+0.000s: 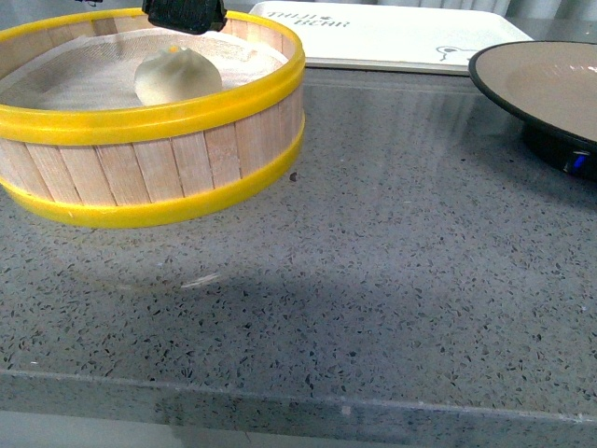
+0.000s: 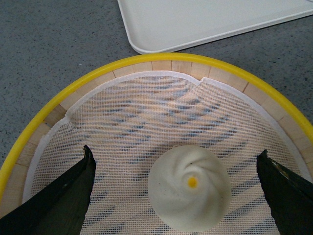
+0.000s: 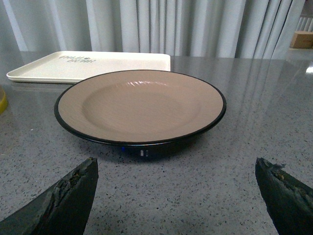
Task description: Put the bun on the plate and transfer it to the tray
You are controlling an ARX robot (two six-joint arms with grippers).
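Note:
The cream-white bun (image 1: 177,77) with a yellow dot sits on white mesh inside a yellow-rimmed wooden steamer basket (image 1: 159,163) at the left. My left gripper (image 2: 176,159) hangs open above the basket, its dark fingers (image 2: 73,196) wide on either side of the bun (image 2: 189,188), not touching it. The beige plate (image 1: 550,89) with a black rim stands at the right. My right gripper (image 3: 176,169) is open just above the counter, facing the plate (image 3: 142,105). The cream tray (image 1: 382,35) lies at the back.
Grey speckled counter (image 1: 373,280) runs between basket and plate, with its front edge near the bottom of the front view. Grey curtains (image 3: 161,24) hang behind the tray (image 3: 83,66). A tray corner (image 2: 195,22) lies just beyond the basket rim.

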